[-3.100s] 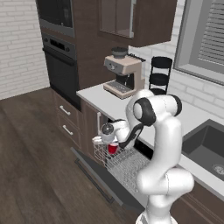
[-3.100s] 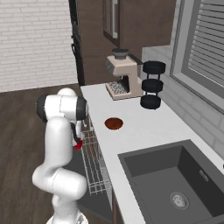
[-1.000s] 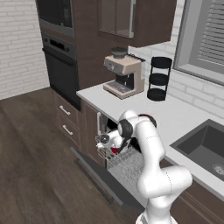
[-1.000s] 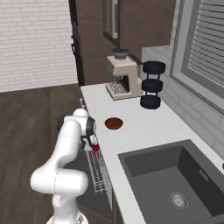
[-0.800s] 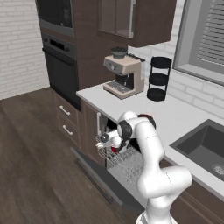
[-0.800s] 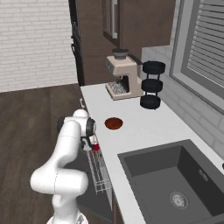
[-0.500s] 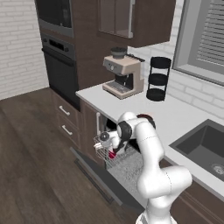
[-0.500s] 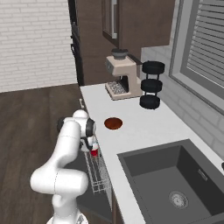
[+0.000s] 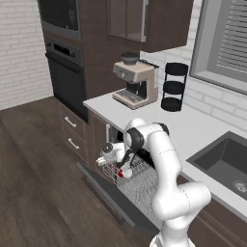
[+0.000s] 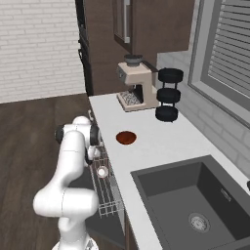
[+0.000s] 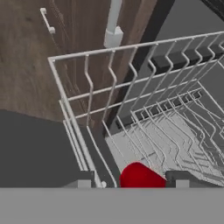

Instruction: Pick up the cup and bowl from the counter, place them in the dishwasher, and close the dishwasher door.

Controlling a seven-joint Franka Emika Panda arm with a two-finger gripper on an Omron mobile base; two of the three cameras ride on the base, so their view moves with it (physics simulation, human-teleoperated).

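The red cup [image 9: 126, 174] lies on its side in the pale wire rack [image 9: 144, 187] of the dishwasher, its white inside [image 10: 102, 171] showing from above. My gripper [image 9: 124, 169] reaches down over it and is open. In the hand view the cup [image 11: 140, 176] sits between my fingertips [image 11: 84, 179], with a gap on its left side. The reddish-brown bowl [image 10: 126, 137] rests on the white counter [image 10: 161, 144], apart from the arm. The dark dishwasher door [image 9: 102, 185] hangs dropped open below the rack.
A coffee machine [image 9: 135, 84] and a black three-tier stand [image 9: 173, 87] stand at the back of the counter. The dark sink [image 10: 195, 195] lies to the right. The black wall oven [image 9: 65, 72] and drawer fronts [image 9: 72, 134] are left of the dishwasher.
The arm has come down from above the rack and set the cup into it. The fingers have parted from the cup. The bowl has not moved.
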